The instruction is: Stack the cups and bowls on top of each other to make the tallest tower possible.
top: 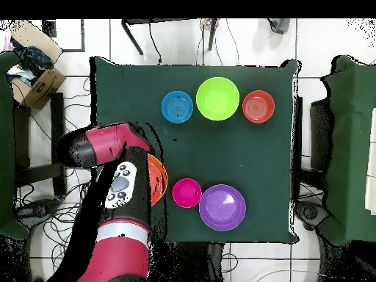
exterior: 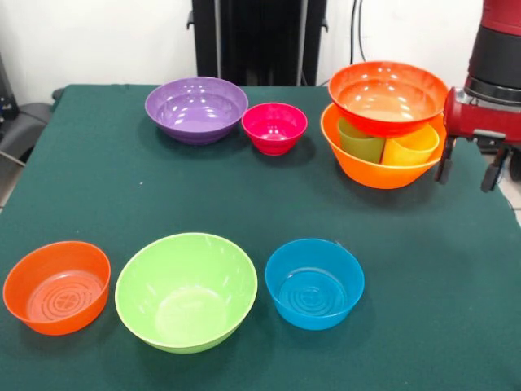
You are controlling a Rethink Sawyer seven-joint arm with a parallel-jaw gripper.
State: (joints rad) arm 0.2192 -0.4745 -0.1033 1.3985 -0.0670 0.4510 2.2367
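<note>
Hanging open beside the tower, at its 3 o'clock, the end effector is gripping nothing. Green cup and yellow cup are sitting in the big orange bowl, carrying the red-orange bowl, on the table.

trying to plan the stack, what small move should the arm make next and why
Probably swing the gripper away from the tower toward a loose bowl, perhaps the small pink bowl. The gripper hangs open and empty beside the big orange bowl, which already holds two cups under the red-orange bowl, while five bowls sit unstacked.
</note>
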